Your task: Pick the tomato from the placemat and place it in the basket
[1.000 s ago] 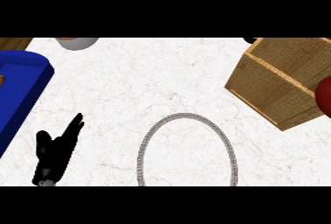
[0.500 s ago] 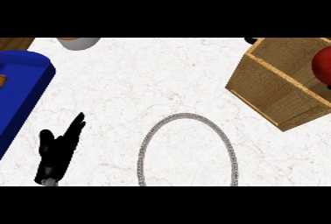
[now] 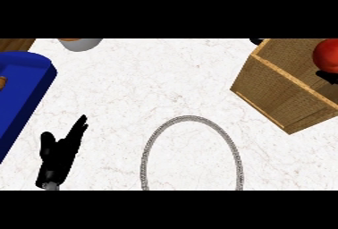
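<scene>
The red tomato (image 3: 328, 54) hangs at the right edge of the head view, over the open top of the woven basket (image 3: 280, 91). Only a black piece of my right hand (image 3: 326, 76) shows just under the tomato, curled against it; the rest is cut off by the edge. The round white placemat (image 3: 191, 156) with a grey beaded rim lies at the lower middle with nothing on it. My left hand (image 3: 58, 154) rests open at the lower left, fingers pointing up and away.
A deep blue container (image 3: 23, 91) runs along the left edge. A grey bowl (image 3: 80, 43) sits at the top left beside a wooden surface (image 3: 13, 44). A small dark object (image 3: 256, 41) peeks in behind the basket.
The tomato has risen along the right edge from beside the basket's front wall to above its opening. The left hand has stayed put.
</scene>
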Robot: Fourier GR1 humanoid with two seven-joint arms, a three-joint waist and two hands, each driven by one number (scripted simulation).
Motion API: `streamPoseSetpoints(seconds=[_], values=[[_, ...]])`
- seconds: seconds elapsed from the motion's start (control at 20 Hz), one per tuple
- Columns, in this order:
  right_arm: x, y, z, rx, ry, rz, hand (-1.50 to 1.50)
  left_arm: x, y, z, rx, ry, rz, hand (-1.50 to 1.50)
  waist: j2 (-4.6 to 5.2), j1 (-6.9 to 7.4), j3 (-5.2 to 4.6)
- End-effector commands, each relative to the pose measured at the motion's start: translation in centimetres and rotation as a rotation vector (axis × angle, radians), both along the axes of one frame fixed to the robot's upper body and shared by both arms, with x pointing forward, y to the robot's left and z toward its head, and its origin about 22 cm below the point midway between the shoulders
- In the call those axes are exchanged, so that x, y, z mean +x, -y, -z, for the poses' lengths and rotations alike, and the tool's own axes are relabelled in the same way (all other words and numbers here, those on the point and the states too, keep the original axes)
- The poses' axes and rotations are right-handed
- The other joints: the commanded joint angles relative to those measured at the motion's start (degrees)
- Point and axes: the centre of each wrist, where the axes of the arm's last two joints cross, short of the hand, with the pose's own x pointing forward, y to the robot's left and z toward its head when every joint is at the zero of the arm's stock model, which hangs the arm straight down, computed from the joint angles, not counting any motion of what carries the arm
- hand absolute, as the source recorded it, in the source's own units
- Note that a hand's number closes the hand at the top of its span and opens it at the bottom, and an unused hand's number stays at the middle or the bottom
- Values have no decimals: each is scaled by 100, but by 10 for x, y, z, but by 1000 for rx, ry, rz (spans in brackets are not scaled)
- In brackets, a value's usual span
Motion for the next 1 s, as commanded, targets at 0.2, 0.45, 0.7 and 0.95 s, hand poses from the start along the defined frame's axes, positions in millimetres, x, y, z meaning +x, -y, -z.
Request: streamPoseSetpoints(seconds=[0.2, 0.45, 0.7, 0.95], values=[[18, 27, 17, -161, 92, -2, -150, -10, -5, 19, -7, -136, -26, 0, 76, 28, -73], [17, 61, 20, -111, 116, -4, -150, -23, -1, 21, 4, -135, -31, 0, 66, 30, -69], [31, 63, 2, 26, 103, 53, -150, -16, -13, 5, -16, -140, -18, 0, 37, 4, -75], [11, 108, -12, 116, 79, 135, -150, -11, 2, 18, -10, -141, -40, 0, 77, -2, -70]])
